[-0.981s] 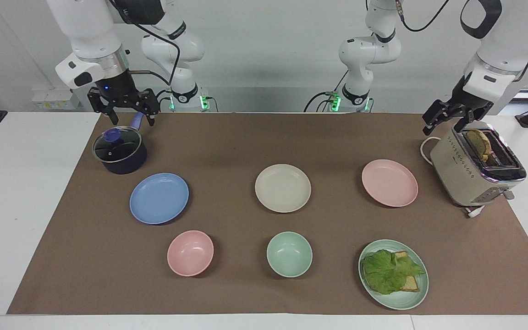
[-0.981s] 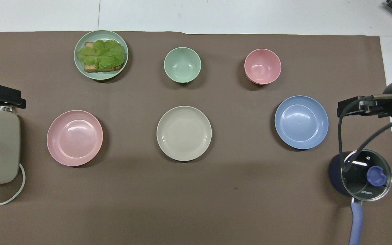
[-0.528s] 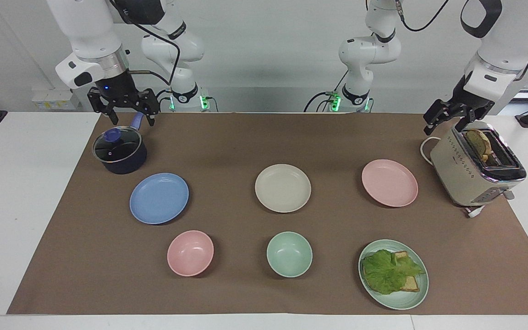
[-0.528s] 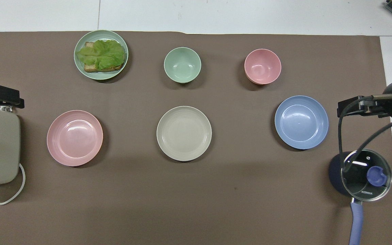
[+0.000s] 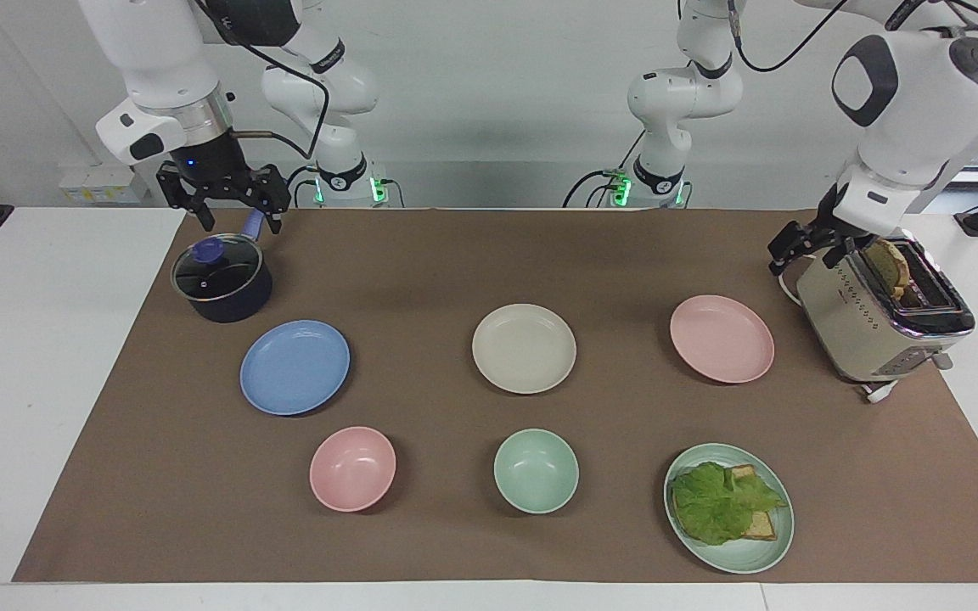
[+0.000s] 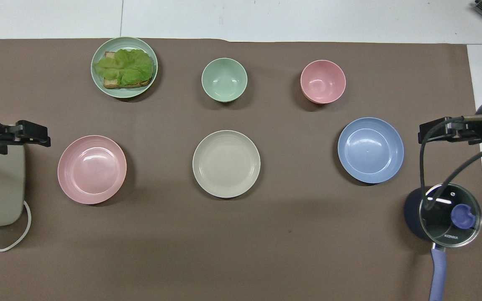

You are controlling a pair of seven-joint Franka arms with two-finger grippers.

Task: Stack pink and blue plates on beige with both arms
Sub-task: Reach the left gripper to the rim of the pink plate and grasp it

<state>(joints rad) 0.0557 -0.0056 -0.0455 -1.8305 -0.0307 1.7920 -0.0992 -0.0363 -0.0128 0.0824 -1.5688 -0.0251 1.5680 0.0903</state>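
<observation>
Progress: nothing is stacked yet; both coloured plates lie alone on the brown mat, so both lifts and both placements remain, by the look of it.
Beige plate [image 5: 524, 348]: bare, at the middle of the worktop [image 5: 47, 382]; every place below is told from it.
Pink plate [image 5: 722, 338]: flat on the mat, well apart from the beige plate, toward the left arm's end.
Blue plate [image 5: 295, 367]: flat on the mat, well apart from the beige plate, toward the right arm's end, a touch farther from the robots.
Left hand [image 5: 799, 248]: empty, fingers spread wide, in the air between the toaster [image 5: 884, 318] and the pink plate, not touching the plate.
Right hand [image 5: 224, 199]: empty, fingers spread wide, raised high to the side of the saucepan [image 5: 222, 282], clear of the blue plate.
Next move, as a judgement: each hand must come down on the rim of its nearest plate, then carry it in to the beige plate, one after the other.
</observation>
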